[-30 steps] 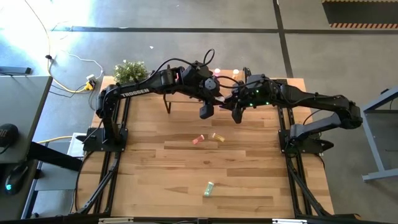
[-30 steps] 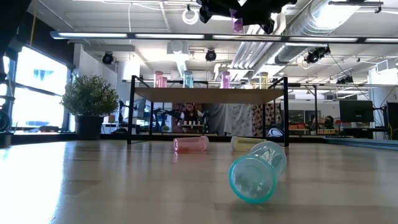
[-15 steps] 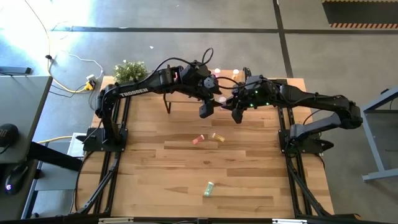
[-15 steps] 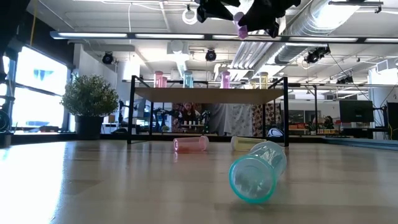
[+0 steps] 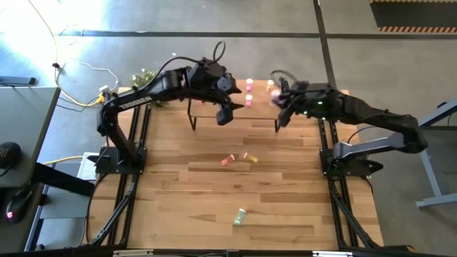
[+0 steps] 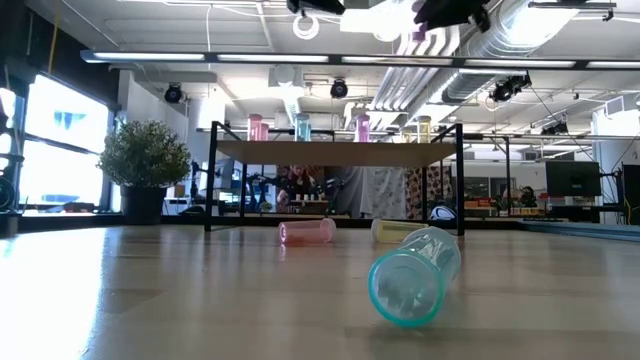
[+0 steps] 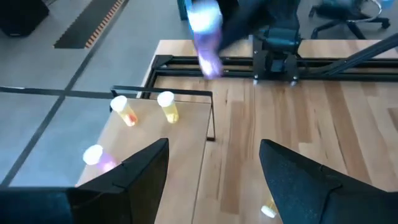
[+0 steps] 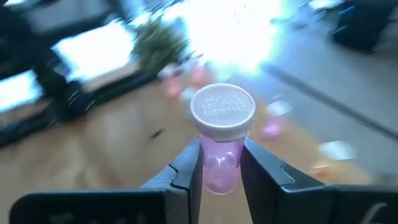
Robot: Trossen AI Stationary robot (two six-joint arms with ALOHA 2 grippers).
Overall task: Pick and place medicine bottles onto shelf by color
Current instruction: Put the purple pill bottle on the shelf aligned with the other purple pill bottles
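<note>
Above plank tabletop point(image 5: 214, 193), right jaws clamp pink bottle point(image 8: 221, 158) (left jaws wide, empty).

Pink bottle point(image 8: 221, 149) white-capped, upright, held in the air above the shelf point(image 6: 335, 152). Several bottles point(image 6: 303, 127) upright on shelf top. Salmon bottle point(image 6: 306, 232), yellow bottle point(image 6: 392, 230), mint-green bottle point(image 6: 414, 274) lying on table.

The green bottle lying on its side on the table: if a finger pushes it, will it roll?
The green bottle looks round and lies on its side, so it will probably roll. It seems clear and empty, so likely light. Its smooth wall may slip between fingers.
</note>
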